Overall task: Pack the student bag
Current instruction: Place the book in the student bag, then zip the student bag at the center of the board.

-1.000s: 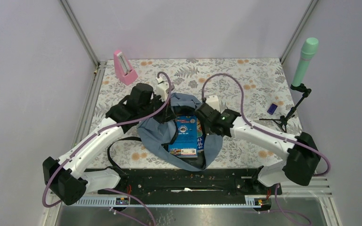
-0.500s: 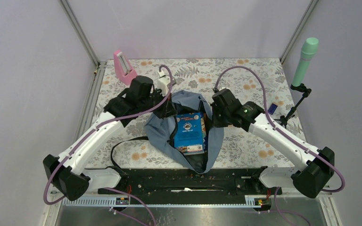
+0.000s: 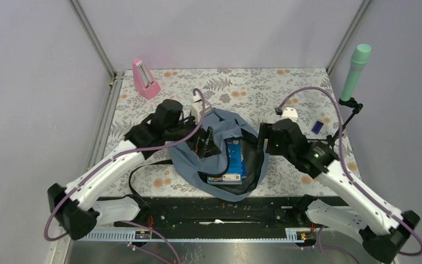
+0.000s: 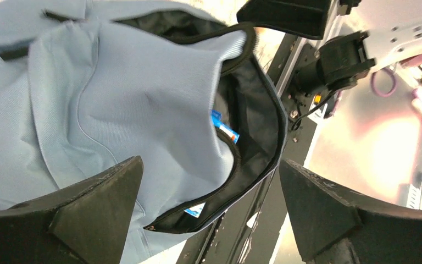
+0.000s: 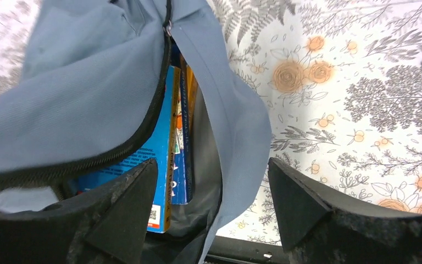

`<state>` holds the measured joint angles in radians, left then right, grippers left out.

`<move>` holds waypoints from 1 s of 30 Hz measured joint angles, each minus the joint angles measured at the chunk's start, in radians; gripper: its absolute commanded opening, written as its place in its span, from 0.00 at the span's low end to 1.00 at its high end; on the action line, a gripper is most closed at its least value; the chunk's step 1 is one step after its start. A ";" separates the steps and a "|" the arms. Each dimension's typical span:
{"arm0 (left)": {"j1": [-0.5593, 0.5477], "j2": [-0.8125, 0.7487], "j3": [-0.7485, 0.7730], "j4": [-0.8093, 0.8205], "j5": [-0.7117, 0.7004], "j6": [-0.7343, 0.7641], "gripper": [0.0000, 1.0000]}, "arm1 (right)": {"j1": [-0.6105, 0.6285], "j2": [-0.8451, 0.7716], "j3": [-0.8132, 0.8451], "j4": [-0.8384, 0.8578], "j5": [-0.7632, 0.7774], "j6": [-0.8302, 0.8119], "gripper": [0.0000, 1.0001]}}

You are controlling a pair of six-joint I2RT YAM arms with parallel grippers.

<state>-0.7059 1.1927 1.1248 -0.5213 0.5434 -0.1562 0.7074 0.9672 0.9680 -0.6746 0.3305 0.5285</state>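
The student bag [image 3: 220, 165] lies in the middle of the floral table, grey-blue, with its zipped mouth partly open. Blue books [image 3: 233, 159] sit inside it, half covered by the top flap. My left gripper [image 3: 206, 144] hovers over the flap, open, with nothing between its fingers. In the left wrist view the left gripper [image 4: 211, 212] looks down on the bag fabric [image 4: 115, 99] and a sliver of book [image 4: 223, 128]. My right gripper [image 3: 264, 144] is open beside the bag's right edge. The right gripper [image 5: 214, 206] spans that edge, above the books [image 5: 167, 148] in the bag [image 5: 88, 82].
A pink wedge-shaped object [image 3: 144, 78] stands at the back left. A green cylinder on a black stand [image 3: 356, 66] is at the right wall, a small dark blue item [image 3: 317, 126] near it. A black strap [image 3: 136, 175] trails left of the bag. A black rail [image 3: 214, 212] runs along the near edge.
Both grippers have opened and let go of the bag's mouth. The flap has dropped over part of the books. The right arm has swung outward to the right.
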 measured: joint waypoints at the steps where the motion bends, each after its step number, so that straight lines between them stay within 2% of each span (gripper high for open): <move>1: 0.003 -0.037 -0.011 0.016 -0.002 -0.009 0.99 | 0.000 -0.044 -0.008 0.000 0.010 -0.002 0.80; 6: 0.050 -0.182 -0.051 0.082 -0.027 -0.079 0.99 | 0.000 -0.229 -0.039 0.021 -0.001 -0.048 0.78; 9: 0.143 -0.232 -0.116 0.110 -0.084 -0.157 0.99 | 0.000 -0.283 -0.046 0.058 -0.076 -0.096 0.75; 12: 0.276 -0.250 -0.218 0.114 -0.125 -0.238 0.99 | 0.020 -0.269 -0.045 0.121 -0.178 -0.137 0.75; 15: 0.431 -0.251 -0.312 0.096 -0.132 -0.307 0.99 | 0.128 -0.211 -0.044 0.187 -0.231 -0.177 0.74; 18: 0.533 -0.253 -0.357 0.064 -0.166 -0.351 0.99 | 0.274 -0.127 -0.024 0.249 -0.261 -0.219 0.72; 24: 0.559 -0.275 -0.429 0.069 -0.222 -0.394 0.97 | 0.465 0.084 0.082 0.333 -0.300 -0.269 0.70; 30: 0.560 -0.275 -0.548 0.119 -0.248 -0.446 0.82 | 0.541 0.344 0.237 0.343 -0.335 -0.248 0.68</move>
<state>-0.1463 0.9176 0.5766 -0.4019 0.2955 -0.6025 1.2480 1.3113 1.2045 -0.3321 -0.0040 0.2810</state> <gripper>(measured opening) 0.902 0.672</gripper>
